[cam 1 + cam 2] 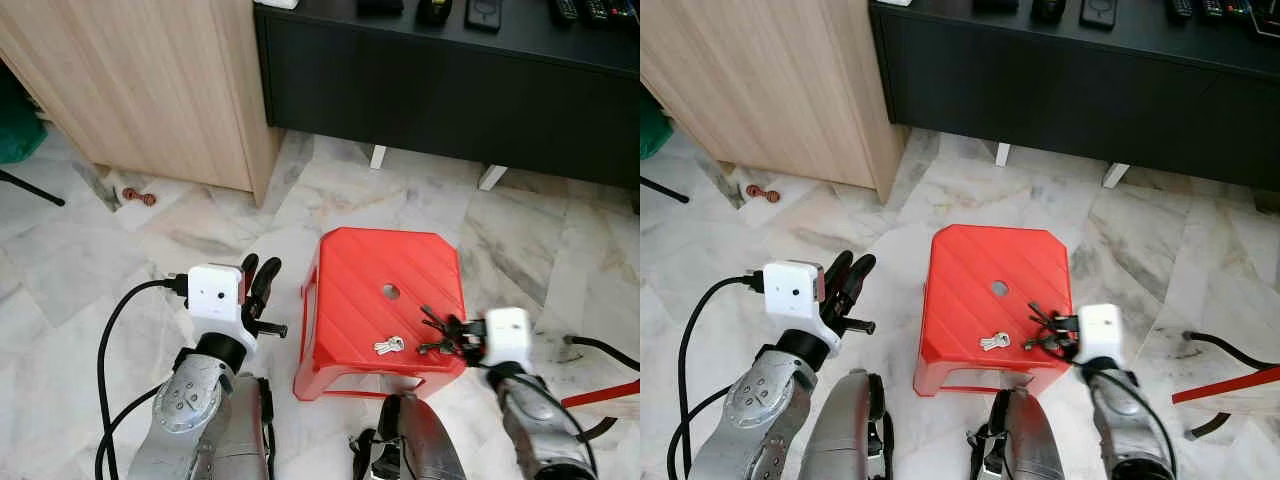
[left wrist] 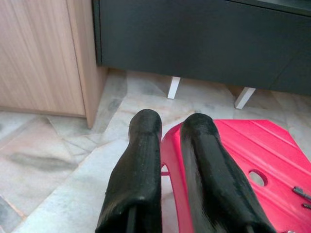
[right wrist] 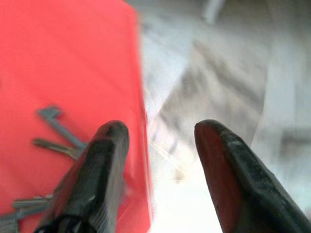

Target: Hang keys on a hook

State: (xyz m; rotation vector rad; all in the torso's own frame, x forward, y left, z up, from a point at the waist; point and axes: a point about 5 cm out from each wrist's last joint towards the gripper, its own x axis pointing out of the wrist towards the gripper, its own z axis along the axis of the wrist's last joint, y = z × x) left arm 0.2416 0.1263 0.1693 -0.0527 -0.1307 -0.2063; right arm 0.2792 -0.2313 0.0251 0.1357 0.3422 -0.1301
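Leftmost stood the tall light wooden cabinet (image 1: 140, 80), with a small reddish-brown object (image 1: 138, 197) on the marble floor (image 1: 60, 270) by its foot. Nearer the robot, the left pincer (image 1: 262, 280) hung beside the stool's left edge, its two black fingers (image 2: 141, 165) nearly pressed together and holding nothing, pointing toward the low black cabinet (image 1: 450, 90) ahead. Next came the red plastic stool (image 1: 385, 300), a round hole (image 1: 390, 291) in its ribbed top; on its near part lay the small bunch of silver keys (image 1: 389, 346), flat, long axis running roughly left to right, just to the robot's left of the right pincer (image 1: 436, 333). That pincer, fingers spread, sat over the stool's near right corner among some dark slender key-like pieces (image 3: 58, 133); whether it touched them could not be told. The right arm was clearly the nearer, so a short reach leftward looked needed. Some of the dark pieces lay between pincer and keys. Rightmost, a piece of furniture with curved black legs stood on the floor.
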